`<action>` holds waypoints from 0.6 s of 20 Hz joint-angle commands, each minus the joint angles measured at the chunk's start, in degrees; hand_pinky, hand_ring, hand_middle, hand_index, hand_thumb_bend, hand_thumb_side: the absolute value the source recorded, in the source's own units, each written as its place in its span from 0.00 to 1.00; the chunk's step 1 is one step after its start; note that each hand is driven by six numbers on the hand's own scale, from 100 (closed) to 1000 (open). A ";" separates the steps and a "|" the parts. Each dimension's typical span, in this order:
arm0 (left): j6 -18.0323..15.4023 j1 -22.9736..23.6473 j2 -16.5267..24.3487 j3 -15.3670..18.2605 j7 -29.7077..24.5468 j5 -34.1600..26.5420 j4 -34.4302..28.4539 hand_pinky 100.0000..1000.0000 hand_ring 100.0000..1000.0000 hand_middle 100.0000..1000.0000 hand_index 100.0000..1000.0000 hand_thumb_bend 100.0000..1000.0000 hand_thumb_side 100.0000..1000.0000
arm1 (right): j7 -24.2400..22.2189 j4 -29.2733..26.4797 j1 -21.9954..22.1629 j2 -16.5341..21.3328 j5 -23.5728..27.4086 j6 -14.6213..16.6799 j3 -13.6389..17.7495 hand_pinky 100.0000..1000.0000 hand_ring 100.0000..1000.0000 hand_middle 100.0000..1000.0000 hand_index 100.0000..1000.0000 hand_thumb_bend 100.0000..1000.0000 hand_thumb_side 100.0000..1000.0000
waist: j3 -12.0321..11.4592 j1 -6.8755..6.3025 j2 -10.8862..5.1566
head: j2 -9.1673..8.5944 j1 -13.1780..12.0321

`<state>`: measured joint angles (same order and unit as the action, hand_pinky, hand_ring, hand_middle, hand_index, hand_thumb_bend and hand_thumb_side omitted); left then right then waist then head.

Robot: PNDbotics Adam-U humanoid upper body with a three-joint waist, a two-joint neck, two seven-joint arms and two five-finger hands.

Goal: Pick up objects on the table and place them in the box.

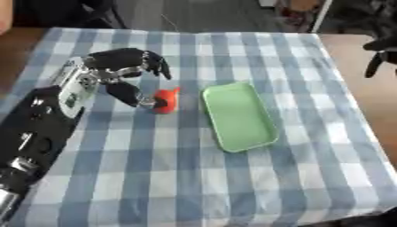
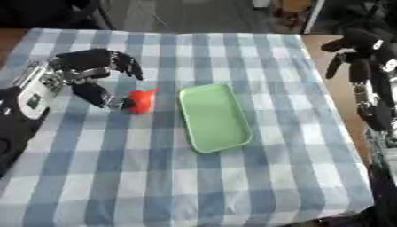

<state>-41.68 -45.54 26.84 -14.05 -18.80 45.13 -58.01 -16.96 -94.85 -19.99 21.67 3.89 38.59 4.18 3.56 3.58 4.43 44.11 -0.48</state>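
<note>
- We have our left hand (image 1: 116, 71) over the checked tablecloth (image 1: 194, 177), fingers curled above, thumb tip touching the small red-orange object (image 1: 164, 101); not clearly gripped.
- Object sits on the cloth just left of the green tray (image 1: 238, 116), which holds nothing.
- Our right hand (image 2: 355, 48) hangs off the table's right edge, fingers drooping, relaxed, holding nothing.

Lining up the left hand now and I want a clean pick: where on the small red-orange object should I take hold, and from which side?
Take the red-orange object by its rounded lower body, coming from its left, where the left hand already is, thumb at its side. The body looks widest low down, and a thin tip sticks up on the side toward the green tray, so I would avoid the tip.
</note>
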 commanded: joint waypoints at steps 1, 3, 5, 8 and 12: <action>-0.43 -1.36 0.23 0.19 -0.07 0.63 -0.08 0.60 0.59 0.71 0.78 0.96 0.80 | -0.22 -0.53 -0.85 1.08 0.27 -0.02 0.32 0.25 0.64 0.57 0.83 0.00 0.65 | 0.12 -0.11 -0.55 | 0.01 -0.24; -0.62 -1.47 0.07 0.20 -0.28 0.95 0.40 0.59 0.59 0.71 0.78 0.96 0.80 | -0.26 -0.54 -0.88 1.06 0.30 -0.02 0.29 0.25 0.64 0.57 0.83 0.00 0.65 | 0.13 -0.10 -0.54 | 0.01 -0.28; -0.79 -1.51 -0.04 0.25 -0.63 1.07 1.00 0.59 0.59 0.71 0.78 0.96 0.81 | -0.28 -0.54 -0.91 1.06 0.35 -0.01 0.27 0.25 0.64 0.57 0.83 0.00 0.65 | 0.15 -0.07 -0.52 | 0.01 -0.28; -0.91 -1.63 -0.24 0.45 -1.18 1.08 1.98 0.59 0.59 0.71 0.78 0.95 0.81 | -0.35 -0.51 -0.98 1.06 0.42 0.03 0.22 0.25 0.64 0.57 0.83 0.00 0.65 | 0.16 -0.02 -0.48 | 0.01 -0.36; -0.81 -2.13 -0.69 0.80 -1.91 1.10 3.56 0.59 0.59 0.72 0.78 0.95 0.81 | -0.44 -0.47 -1.04 1.04 0.50 0.07 0.17 0.25 0.64 0.57 0.83 0.00 0.65 | 0.13 0.06 -0.42 | 0.01 -0.43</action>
<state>-41.98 -45.81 25.82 -13.99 -19.98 46.13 -54.26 -17.29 -94.85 -19.99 21.67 4.00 38.69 4.17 3.62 3.66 4.59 44.11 -0.51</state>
